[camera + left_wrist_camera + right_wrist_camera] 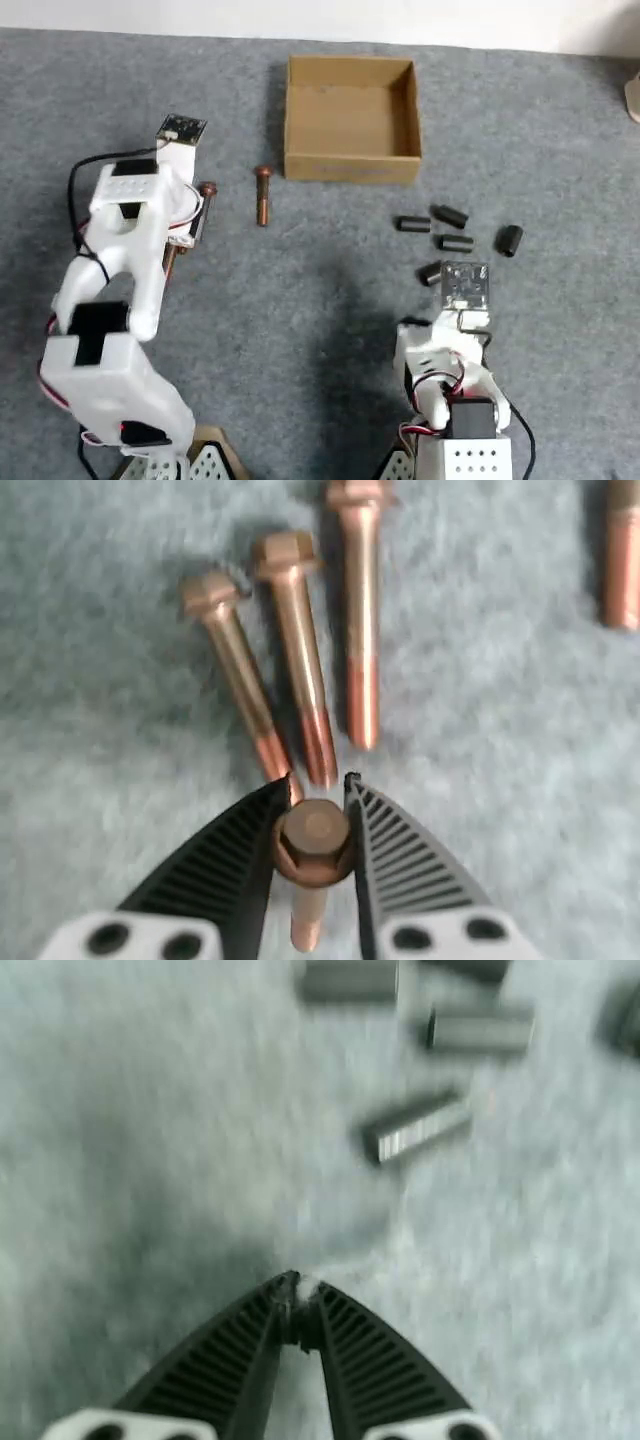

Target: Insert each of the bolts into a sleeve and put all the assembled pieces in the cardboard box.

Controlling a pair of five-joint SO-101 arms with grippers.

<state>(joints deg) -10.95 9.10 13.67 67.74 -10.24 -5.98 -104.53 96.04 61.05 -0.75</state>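
Copper bolts point(302, 660), five; sleeves point(413, 224), five.

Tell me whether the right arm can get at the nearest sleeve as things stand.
Probably yes: the sleeve lies on open carpet ahead of the right gripper, nothing between them, though its shut jaws must open first.

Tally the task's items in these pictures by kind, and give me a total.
Copper-coloured hex-head metal bolts: 5, one in the jaws of the left gripper
Short black cylindrical sleeves: 5
Open brown cardboard box: 1
Total: 11
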